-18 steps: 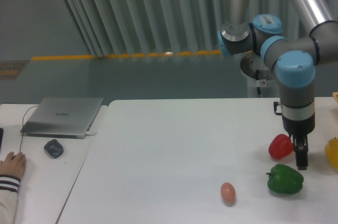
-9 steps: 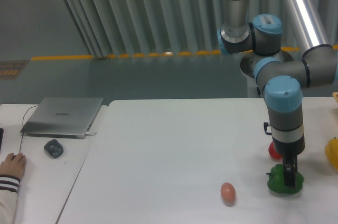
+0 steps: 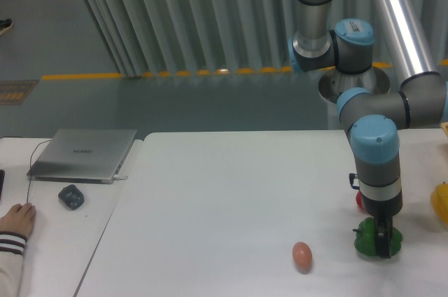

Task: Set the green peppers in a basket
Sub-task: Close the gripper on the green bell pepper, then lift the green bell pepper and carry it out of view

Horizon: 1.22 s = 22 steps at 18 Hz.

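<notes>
Gripper (image 3: 382,244) down on green pepper (image 3: 367,239) — you can't tell finger spread. Skin glossy, slippery, body firm, light — grip across lobes.

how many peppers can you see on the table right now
3. The green pepper sits near the front right, under the gripper. The red pepper is just behind it, mostly hidden by the arm. The yellow pepper is at the right edge, cut off.

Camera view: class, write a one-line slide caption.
UR5e gripper lowered onto the green bell pepper beside an egg on the white table.
</notes>
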Each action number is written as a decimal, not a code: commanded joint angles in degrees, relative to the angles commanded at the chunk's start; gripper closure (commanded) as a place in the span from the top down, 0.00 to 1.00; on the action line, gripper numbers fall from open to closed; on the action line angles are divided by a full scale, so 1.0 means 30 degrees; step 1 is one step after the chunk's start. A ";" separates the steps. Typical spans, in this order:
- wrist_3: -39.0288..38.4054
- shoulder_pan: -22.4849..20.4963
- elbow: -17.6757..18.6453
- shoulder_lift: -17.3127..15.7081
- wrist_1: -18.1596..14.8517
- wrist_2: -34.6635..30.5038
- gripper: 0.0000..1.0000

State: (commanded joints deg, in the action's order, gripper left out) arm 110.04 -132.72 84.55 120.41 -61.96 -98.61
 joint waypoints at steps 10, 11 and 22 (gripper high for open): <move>-0.0205 0.0177 0.0176 0.0002 0.0030 -0.0090 0.43; -0.0234 0.0148 0.0176 -0.0028 0.0030 -0.0090 0.40; -0.0264 -0.1783 0.0205 -0.3189 -0.0146 0.0115 0.37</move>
State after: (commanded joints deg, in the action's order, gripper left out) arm 109.25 -138.07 85.17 110.84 -62.40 -98.26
